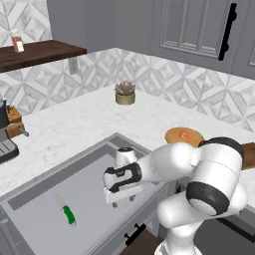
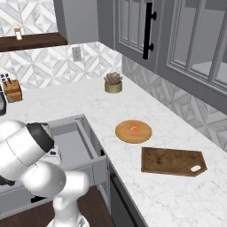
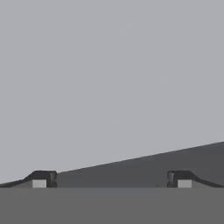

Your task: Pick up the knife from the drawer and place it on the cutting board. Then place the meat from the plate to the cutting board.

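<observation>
Farthest left in your left base view, the knife [image 1: 67, 213] lies flat on the floor of the open drawer [image 1: 35, 221], green handle toward you and short pale blade pointing away. Nothing touches it, so you have not yet picked it up. Just to its right, the end effector [image 1: 121, 195] hangs over the drawer floor near the knife, but apart from it. Your hand view shows its fingertips [image 3: 43, 179] spread wide with nothing but plain grey drawer floor between them.

Moving right onto the marble bench [image 2: 133, 111], the plate [image 2: 133, 131] sits near the drawer's corner with the small reddish piece of meat [image 2: 134, 129] on it. Farther right, well apart from the drawer, the cutting board [image 2: 173, 161] lies bare beside the plate.

By my reading, you are at the very start: the drawer is open and the reach has begun, while both things remain to be carried to the board, knife first, then meat.
</observation>
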Robot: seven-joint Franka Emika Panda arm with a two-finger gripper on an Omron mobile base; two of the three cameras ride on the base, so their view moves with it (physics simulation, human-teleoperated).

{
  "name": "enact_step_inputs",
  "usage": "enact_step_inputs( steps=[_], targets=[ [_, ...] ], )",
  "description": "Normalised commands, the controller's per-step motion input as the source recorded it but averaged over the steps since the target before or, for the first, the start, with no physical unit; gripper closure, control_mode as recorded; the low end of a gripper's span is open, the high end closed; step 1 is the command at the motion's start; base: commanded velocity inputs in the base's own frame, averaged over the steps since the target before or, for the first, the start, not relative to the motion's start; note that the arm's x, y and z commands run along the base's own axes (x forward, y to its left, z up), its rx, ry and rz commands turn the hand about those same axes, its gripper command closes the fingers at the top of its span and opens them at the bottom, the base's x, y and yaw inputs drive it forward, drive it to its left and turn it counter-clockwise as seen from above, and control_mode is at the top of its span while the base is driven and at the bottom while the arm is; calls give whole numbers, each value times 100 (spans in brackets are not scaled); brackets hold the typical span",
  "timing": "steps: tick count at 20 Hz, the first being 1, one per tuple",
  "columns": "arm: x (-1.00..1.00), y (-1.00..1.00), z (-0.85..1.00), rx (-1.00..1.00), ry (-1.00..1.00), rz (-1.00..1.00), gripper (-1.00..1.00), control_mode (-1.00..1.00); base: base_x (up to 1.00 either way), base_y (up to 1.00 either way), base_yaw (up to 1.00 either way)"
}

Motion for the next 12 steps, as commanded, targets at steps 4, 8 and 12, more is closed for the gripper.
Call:
enact_step_inputs(
  steps=[4, 8, 12],
  targets=[
    [55, 100, 21, -14, -29, -9, -100, -100, 0, 0, 0],
    [20, 100, 5, -18, -7, -6, -100, -100, 0, 0, 0],
    [12, 99, -19, -16, 10, -4, -100, -100, 0, 0, 0]
  ],
)
